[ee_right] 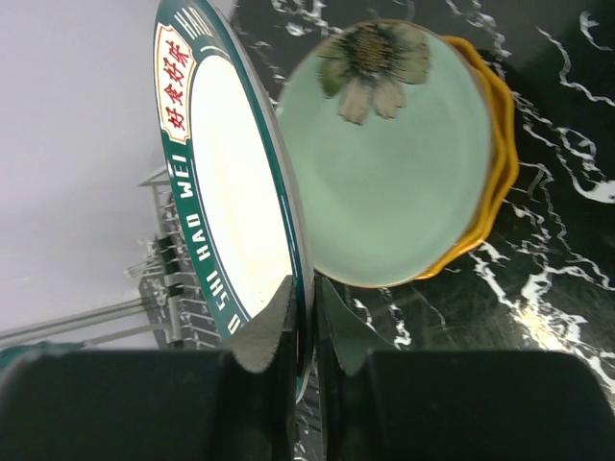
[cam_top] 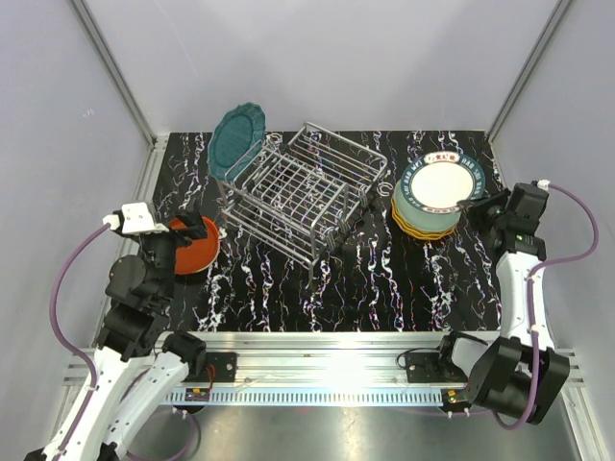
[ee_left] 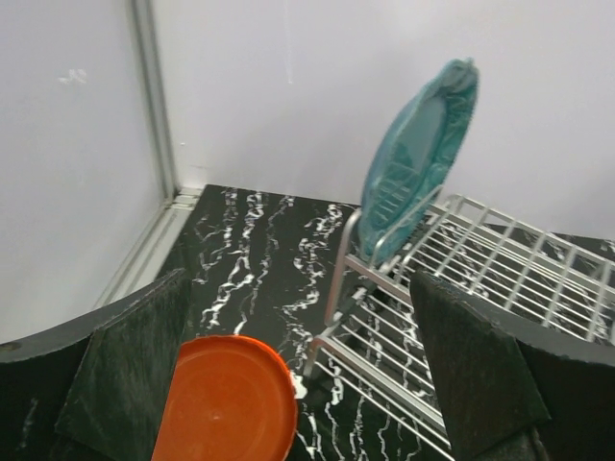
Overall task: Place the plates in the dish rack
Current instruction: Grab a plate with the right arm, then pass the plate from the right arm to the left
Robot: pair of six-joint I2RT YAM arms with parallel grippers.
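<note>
The silver wire dish rack (cam_top: 306, 190) stands mid-table with one teal scalloped plate (cam_top: 236, 140) upright at its far left end; both show in the left wrist view, the rack (ee_left: 500, 279) and the teal plate (ee_left: 421, 158). My right gripper (ee_right: 306, 303) is shut on the rim of a cream plate with a dark green lettered border (ee_right: 226, 182), lifted and tilted above a stack topped by a mint green plate (ee_right: 399, 173) on orange plates (ee_right: 500, 168). My left gripper (ee_left: 298, 384) is open above a red-orange plate (ee_left: 226, 403) lying left of the rack.
Grey walls and aluminium posts (cam_top: 110, 67) close in the black marbled table (cam_top: 384, 279). The plate stack (cam_top: 423, 216) sits at the right of the rack. A metal rail (cam_top: 317, 351) runs along the near edge.
</note>
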